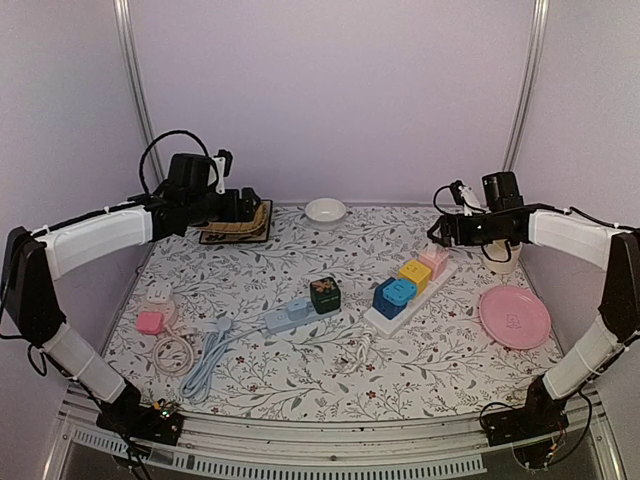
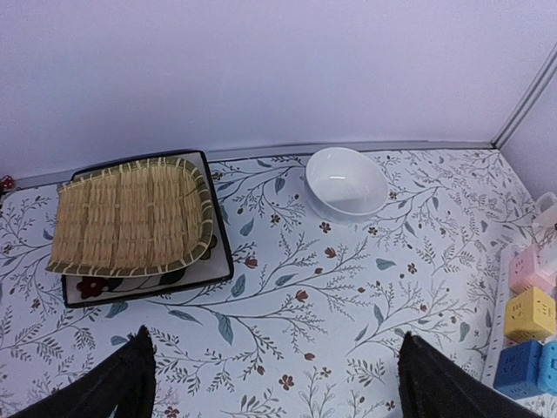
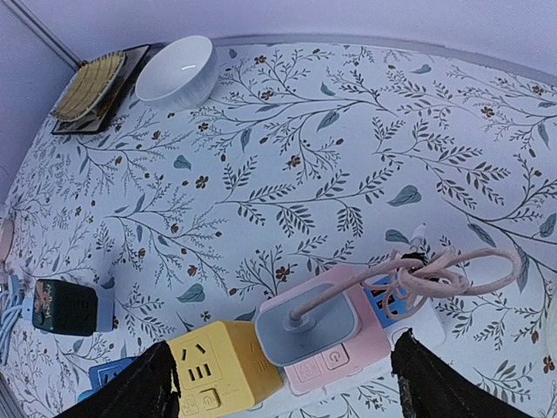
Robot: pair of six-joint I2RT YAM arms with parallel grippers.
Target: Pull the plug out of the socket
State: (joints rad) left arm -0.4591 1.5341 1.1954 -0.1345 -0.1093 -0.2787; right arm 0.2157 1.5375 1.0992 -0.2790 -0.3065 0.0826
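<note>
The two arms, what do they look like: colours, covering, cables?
Both the left arm and the right arm are black, with white sleeves over the long links. Black cables loop near each wrist. The left pincer has dark, matte fingers.

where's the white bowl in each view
Top external: white bowl at the table's far edge, near centre.
Left wrist: bowl upper middle, by the back wall.
Right wrist: bowl top left.
Shared landmark: the woven tray, left of the bowl in every view.
</note>
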